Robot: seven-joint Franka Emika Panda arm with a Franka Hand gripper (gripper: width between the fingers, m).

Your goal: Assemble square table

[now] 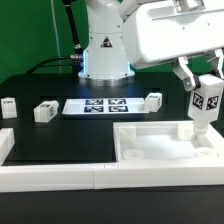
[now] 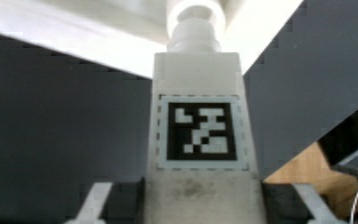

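Now | fingers (image 1: 187, 74) clamp 1 upright leg (image 1: 206, 103) | black-and-white tag (image 2: 204, 130) showing | over square top (image 1: 165, 150)

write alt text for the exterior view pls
The gripper holds a white tagged leg upright over the near right corner of the square table top on the exterior view's right. Three more legs lie loose on the black table beside the marker board, and a long white border wall runs along the front.
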